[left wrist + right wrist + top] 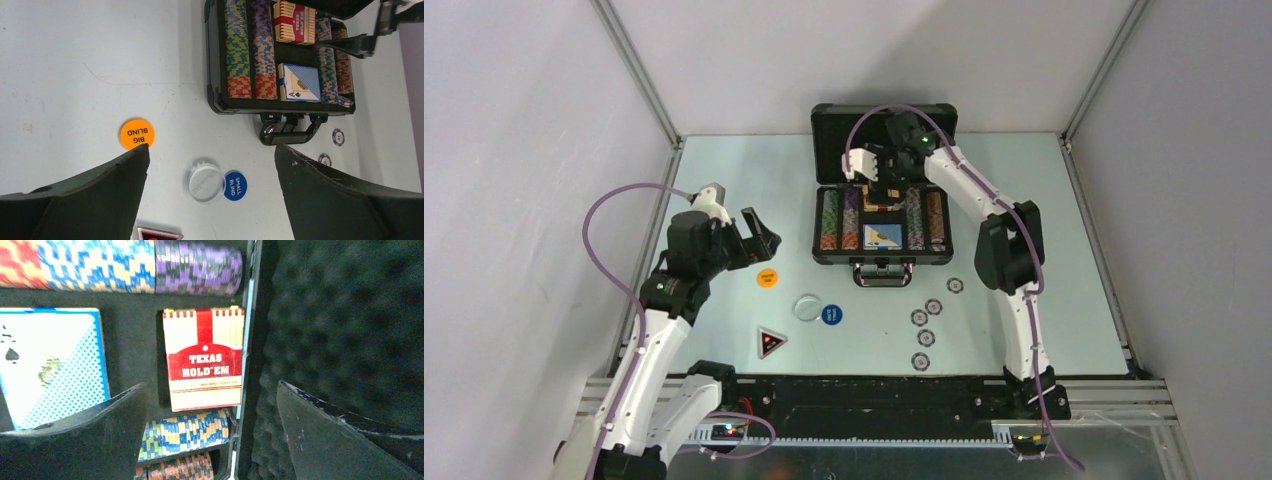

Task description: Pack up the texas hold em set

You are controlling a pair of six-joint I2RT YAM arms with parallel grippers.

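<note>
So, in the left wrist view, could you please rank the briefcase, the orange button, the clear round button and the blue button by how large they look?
1. briefcase
2. orange button and clear round button: they look alike, so not ranked
3. blue button

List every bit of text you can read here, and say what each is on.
"BIG BLIND": orange button.
"SMALL BLIND": blue button.
"TEXAS HOLD'EM": red card box; the small line beneath it is blurred.
"A" with a spade: blue card box.
Too small or blurred to read: loose chips, white button, triangular marker.
</note>
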